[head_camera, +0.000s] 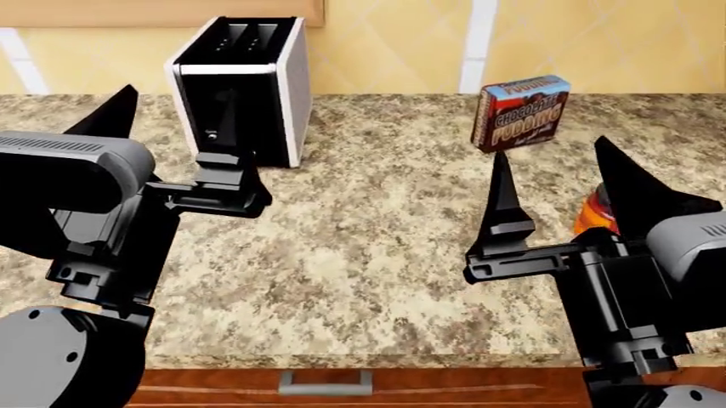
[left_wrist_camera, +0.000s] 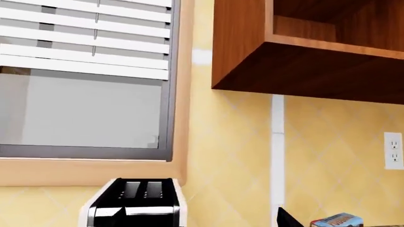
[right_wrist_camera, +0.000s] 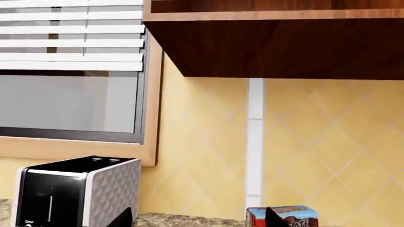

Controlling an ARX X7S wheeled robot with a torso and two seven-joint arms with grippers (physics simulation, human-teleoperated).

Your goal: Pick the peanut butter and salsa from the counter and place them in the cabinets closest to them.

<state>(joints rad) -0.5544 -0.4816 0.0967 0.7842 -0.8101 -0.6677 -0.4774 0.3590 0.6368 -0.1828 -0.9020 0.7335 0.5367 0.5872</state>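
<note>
Since both arms hover over the surface (head_camera: 375, 246) with fingers spread wide and empty, nothing's grabbed yet. Salsa (head_camera: 591, 214) peeks out behind the right gripper (head_camera: 556, 191), far right; peanut butter isn't visible.

Pretty clearly a home kitchen. You've got a speckled granite-look bench (head_camera: 375, 229) running along a yellow diamond-tiled wall (right_wrist_camera: 208, 156), with a black-and-silver toaster (head_camera: 244, 89) parked at about 11 o'clock and a box of chocolate pudding mix (head_camera: 519, 113) at 1 o'clock. Wood wall cabinet (right_wrist_camera: 277, 42) hangs overhead, window with white blinds (left_wrist_camera: 85, 40) beside it, and there's a wall outlet (left_wrist_camera: 393, 150) on the tile.
</note>
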